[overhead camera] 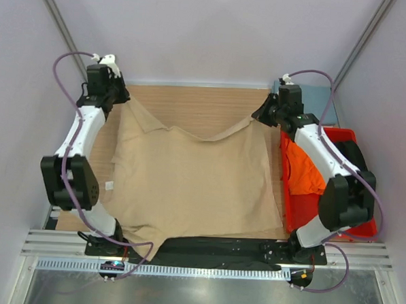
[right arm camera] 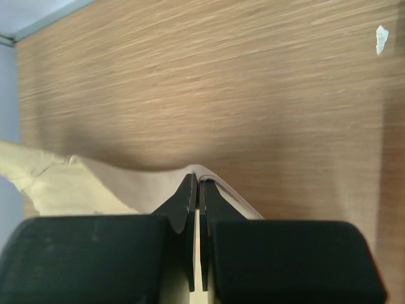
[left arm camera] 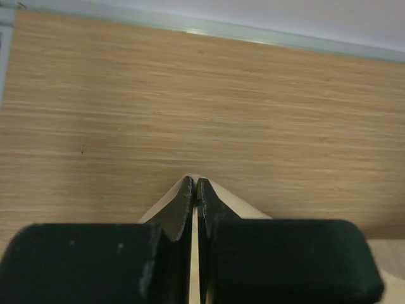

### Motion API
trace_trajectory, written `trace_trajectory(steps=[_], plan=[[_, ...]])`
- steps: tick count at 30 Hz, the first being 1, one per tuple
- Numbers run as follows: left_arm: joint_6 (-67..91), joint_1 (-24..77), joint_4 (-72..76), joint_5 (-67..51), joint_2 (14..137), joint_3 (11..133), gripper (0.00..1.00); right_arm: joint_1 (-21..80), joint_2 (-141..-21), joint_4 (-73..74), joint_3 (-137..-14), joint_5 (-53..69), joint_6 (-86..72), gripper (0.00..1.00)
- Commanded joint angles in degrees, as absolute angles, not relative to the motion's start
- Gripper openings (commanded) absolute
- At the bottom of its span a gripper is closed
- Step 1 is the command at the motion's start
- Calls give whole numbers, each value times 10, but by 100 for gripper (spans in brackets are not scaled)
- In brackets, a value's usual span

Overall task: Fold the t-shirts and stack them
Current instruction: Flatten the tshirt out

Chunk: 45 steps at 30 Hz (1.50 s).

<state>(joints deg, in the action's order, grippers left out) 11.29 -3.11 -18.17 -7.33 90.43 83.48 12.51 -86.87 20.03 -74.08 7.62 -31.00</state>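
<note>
Both arms reach forward. Left pincer is raised over the far-left corner of the worktop, right pincer toward the far-right. Jaws on both clamped tight, each pinching an edge of the tan t-shirt.

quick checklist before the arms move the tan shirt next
1. Left hand shut on tan t-shirt far edge: ok.
2. Right hand shut on same edge: ok.
3. Edge taut between hands: not ok, sags midway.
4. Shirt fully on wooden table: not ok, near-left corner spills onto black base plate.
5. Orange t-shirt out of the way in red bin: ok.
6. Hem or shoulders gripped: cannot tell.
</note>
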Motion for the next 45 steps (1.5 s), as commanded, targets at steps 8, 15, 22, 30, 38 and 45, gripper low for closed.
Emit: trace_trajectory(steps=[8,15,22,30,38,45], plan=[[118,-37,-73,-70,1136,961,0,109,-1077,100,-872,60,-265,1],[127,-40,-88,-57,1214,1030,0,91,-1186,126,-980,62,-256,4],[168,-46,-92,-44,1258,1065,0,77,-1260,127,-1065,55,-255,8],[249,-47,-112,15,1308,1131,9,62,-1376,72,-1176,26,-287,24],[274,-48,-234,26,1312,1237,39,57,-1434,106,-1294,25,-290,45],[272,-49,-349,46,1236,1201,49,58,-1391,251,-1350,14,-248,61]])
